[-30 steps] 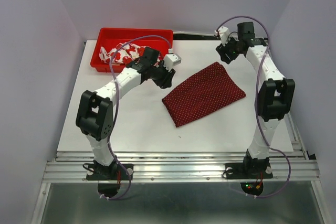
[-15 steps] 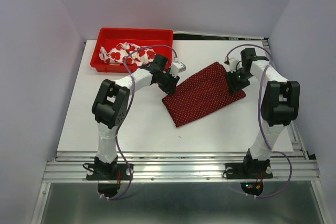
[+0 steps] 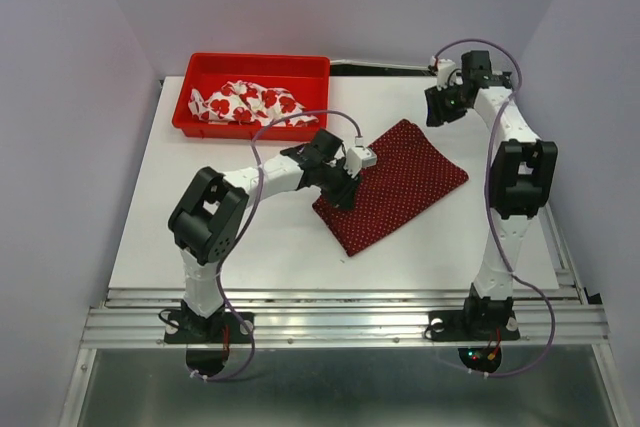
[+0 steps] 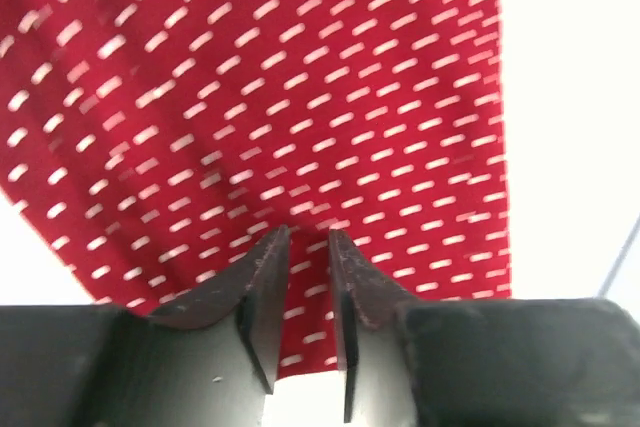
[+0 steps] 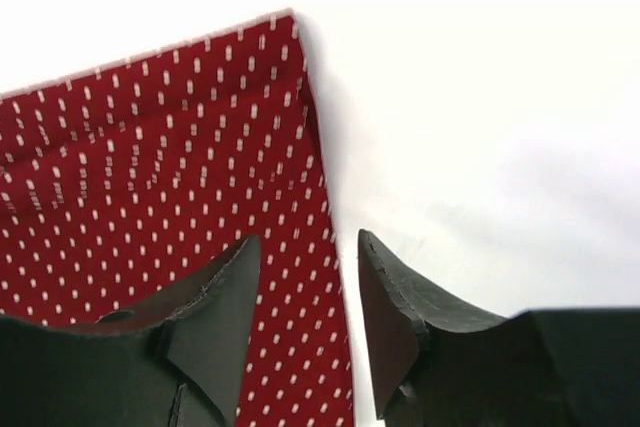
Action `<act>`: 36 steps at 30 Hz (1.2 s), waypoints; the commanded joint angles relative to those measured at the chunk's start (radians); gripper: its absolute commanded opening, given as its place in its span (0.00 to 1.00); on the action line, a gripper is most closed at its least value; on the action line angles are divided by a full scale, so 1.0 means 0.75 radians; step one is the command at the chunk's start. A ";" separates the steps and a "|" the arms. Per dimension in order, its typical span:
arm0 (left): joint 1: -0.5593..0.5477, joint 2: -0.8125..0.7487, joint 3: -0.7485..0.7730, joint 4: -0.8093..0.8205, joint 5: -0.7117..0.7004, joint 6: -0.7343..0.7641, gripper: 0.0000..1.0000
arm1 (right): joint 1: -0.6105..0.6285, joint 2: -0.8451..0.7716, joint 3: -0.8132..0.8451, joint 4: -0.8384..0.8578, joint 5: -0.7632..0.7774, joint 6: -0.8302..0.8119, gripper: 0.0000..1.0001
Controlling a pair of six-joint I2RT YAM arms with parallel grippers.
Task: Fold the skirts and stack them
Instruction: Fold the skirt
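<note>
- Dark-red skirt [image 3: 395, 182], sprinkled all over with tiny white polka dots; dots smeared into short white dashes in the left wrist view.
- White skirt [image 3: 245, 104], printed with large red flowers.
- Tray [image 3: 200, 72] in bright, plain red.
- Worktop [image 3: 230, 237] in plain white.
- Left claw [image 4: 308, 234] and right claw [image 5: 308, 239], both matt black.
- Arms [image 3: 265, 175] white with black joints; cables [image 3: 300, 115] pale purple.

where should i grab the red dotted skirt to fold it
At a corner, from above, with one finger off the cloth: the dotted skirt lies flat on the table, so only its edges give a lip to pinch.
</note>
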 commanded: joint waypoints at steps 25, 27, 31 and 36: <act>0.211 0.015 0.080 0.365 0.131 -0.425 0.29 | 0.211 -0.001 -0.060 0.242 -0.189 0.746 0.45; 0.211 0.048 0.103 0.377 0.129 -0.431 0.29 | 0.211 -0.005 -0.075 0.242 -0.185 0.864 0.49; 0.211 0.121 0.136 0.398 0.096 -0.474 0.26 | 0.211 0.059 -0.014 0.138 -0.164 0.979 0.50; 0.209 0.216 0.166 0.398 0.080 -0.499 0.24 | 0.226 0.081 -0.081 0.218 -0.162 1.049 0.44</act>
